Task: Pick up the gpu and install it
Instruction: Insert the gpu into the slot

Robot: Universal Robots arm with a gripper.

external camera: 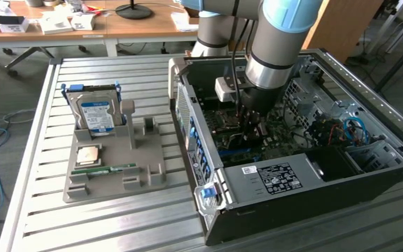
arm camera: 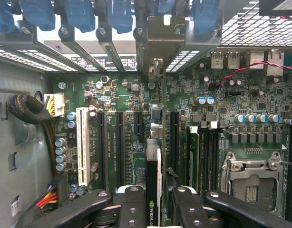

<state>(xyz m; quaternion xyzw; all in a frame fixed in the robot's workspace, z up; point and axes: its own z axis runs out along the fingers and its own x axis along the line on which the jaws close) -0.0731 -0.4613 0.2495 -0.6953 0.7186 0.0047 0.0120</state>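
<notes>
Install step: gpu [arm camera: 153, 183] clenched edge-on in the gripper [arm camera: 153, 209], inside the computer case [external camera: 369, 173].
Judged: card needs aligning over the motherboard slot [arm camera: 136, 122], bracket toward the case's rear edge.

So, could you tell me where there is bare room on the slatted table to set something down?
The slatted table is bare along the exterior view's left of the grey holder tray, and in front of it. It is crowded inside the computer case, where the gripper holds the gpu edge-on above the motherboard.

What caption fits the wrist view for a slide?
Gripper holds the gpu edge-on above the motherboard, in line with its slots.
</notes>
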